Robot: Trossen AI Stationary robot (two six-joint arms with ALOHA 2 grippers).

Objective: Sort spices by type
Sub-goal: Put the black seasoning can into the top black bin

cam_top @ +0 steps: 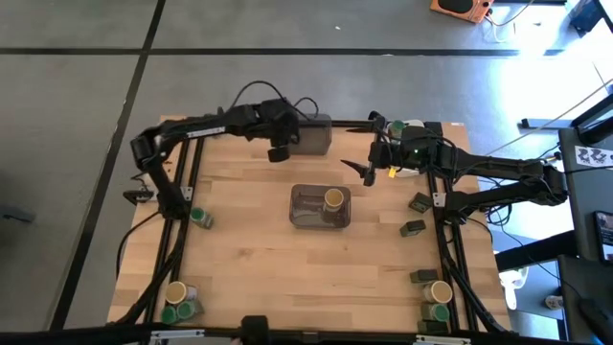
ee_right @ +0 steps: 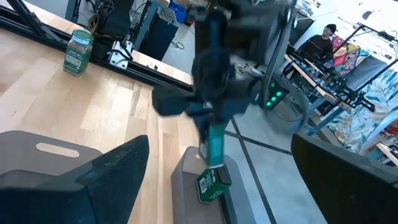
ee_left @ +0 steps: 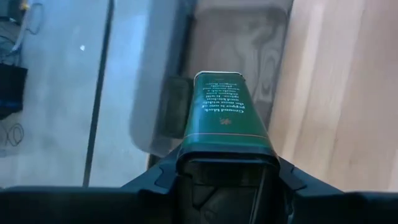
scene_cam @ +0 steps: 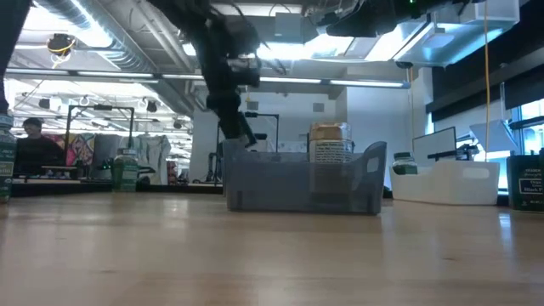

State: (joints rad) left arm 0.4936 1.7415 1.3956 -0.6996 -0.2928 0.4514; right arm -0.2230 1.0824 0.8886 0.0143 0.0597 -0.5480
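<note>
My left gripper (cam_top: 279,152) hangs over the grey bin at the far edge (cam_top: 308,135) and is shut on a dark green tin (ee_left: 224,112). In the right wrist view that tin (ee_right: 214,148) points down into the bin, just above a second tin (ee_right: 213,185) lying inside. My right gripper (cam_top: 369,172) hovers open between the white tray (cam_top: 414,146) and the middle grey bin (cam_top: 320,207), touching nothing. A tan-lidded jar (cam_top: 333,198) stands in the middle bin. Other jars and tins stand near the table's corners. My left gripper pinches the tin by its upper end (ee_left: 225,146) between the two fingers, coming from above and pointing down. The tin hangs upright below the fingers, along their line. Whether its lower end (ee_right: 213,163) touches the tin beneath, I cannot tell.
A green-lidded jar (cam_top: 200,218) stands at the left. Tan and green jars (cam_top: 179,299) sit at the near left corner. Tins (cam_top: 417,215) and jars (cam_top: 438,299) line the right side. One green-lidded jar (cam_top: 396,126) is by the white tray. Bare wood lies near the front.
</note>
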